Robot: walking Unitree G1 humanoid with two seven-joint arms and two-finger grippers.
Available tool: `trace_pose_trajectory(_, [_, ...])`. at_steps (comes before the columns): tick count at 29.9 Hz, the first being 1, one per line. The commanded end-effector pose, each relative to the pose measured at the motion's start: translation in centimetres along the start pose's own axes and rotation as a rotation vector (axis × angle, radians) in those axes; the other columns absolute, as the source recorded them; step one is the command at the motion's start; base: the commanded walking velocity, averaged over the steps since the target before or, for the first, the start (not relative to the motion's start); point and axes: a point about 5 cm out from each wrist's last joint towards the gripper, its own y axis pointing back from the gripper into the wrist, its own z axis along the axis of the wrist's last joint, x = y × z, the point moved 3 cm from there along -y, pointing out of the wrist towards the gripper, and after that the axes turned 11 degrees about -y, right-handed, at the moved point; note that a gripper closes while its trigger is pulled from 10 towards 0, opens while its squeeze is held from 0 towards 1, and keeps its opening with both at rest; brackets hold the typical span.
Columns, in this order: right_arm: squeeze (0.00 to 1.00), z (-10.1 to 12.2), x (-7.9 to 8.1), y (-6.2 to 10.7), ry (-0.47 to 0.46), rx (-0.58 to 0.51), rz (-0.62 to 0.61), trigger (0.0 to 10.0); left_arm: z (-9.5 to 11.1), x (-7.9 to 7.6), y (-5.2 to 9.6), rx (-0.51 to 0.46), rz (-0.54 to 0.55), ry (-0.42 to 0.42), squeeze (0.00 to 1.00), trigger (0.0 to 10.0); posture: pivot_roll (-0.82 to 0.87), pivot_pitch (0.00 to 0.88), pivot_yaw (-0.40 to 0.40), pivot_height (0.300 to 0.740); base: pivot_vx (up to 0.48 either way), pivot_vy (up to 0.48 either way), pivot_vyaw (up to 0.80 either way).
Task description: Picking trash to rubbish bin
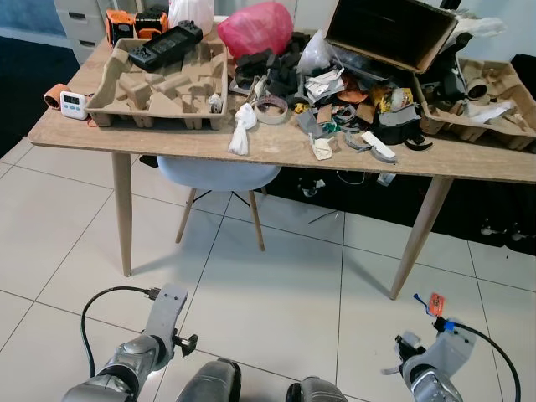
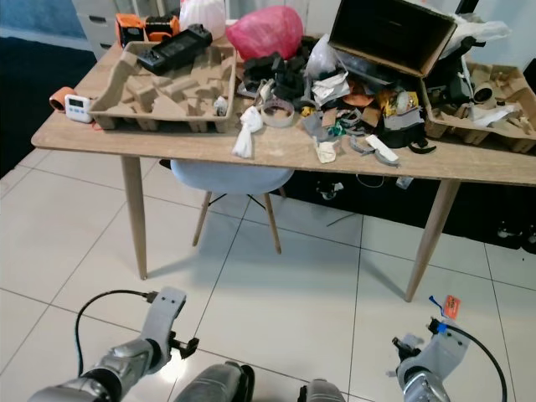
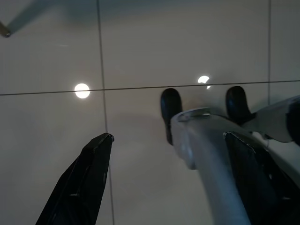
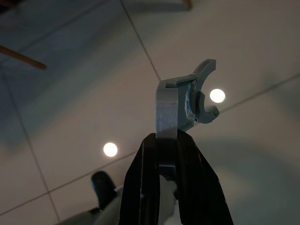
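Right gripper (image 4: 171, 140), jaws pinching a grey hooked plastic piece (image 4: 185, 105); left gripper (image 3: 173, 154), jaws spread. Moulded pulp tray (image 1: 159, 84) holds a black case (image 1: 163, 43) at the wooden surface's (image 1: 167, 138) 10 o'clock.

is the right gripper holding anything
Yes, the right gripper is shut on a grey plastic part above the tiled floor.
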Motion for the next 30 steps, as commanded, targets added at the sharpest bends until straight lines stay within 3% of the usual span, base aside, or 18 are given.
trace_pose_trajectory(1, [0.0,-0.3,-0.5,0.1,0.002,0.007,-0.037,10.0,-0.3,-0.5,-0.1,0.02,-0.008,-0.011,0.0,10.0,0.14,0.08,-0.042,0.74,0.0,0.0,0.0])
trace_pose_trajectory(9, [0.0,-1.2,0.1,-0.1,0.07,0.045,-0.084,10.0,-0.1,-0.8,-0.4,0.032,0.017,-0.028,0.0,10.0,0.13,0.077,-0.042,0.74,0.0,0.0,-0.7])
trace_pose_trajectory(22, [0.0,-3.7,-1.1,0.6,0.147,0.129,-0.134,10.0,-2.6,-0.8,0.1,0.1,0.043,-0.018,0.0,10.0,0.14,0.076,-0.042,0.74,0.0,0.0,-0.8])
trace_pose_trajectory(30, [0.0,-3.9,-1.0,0.6,0.163,0.138,-0.137,10.0,-2.9,-0.5,0.3,0.107,0.046,-0.019,0.0,10.0,0.15,0.077,-0.041,0.74,0.0,0.0,-0.8])
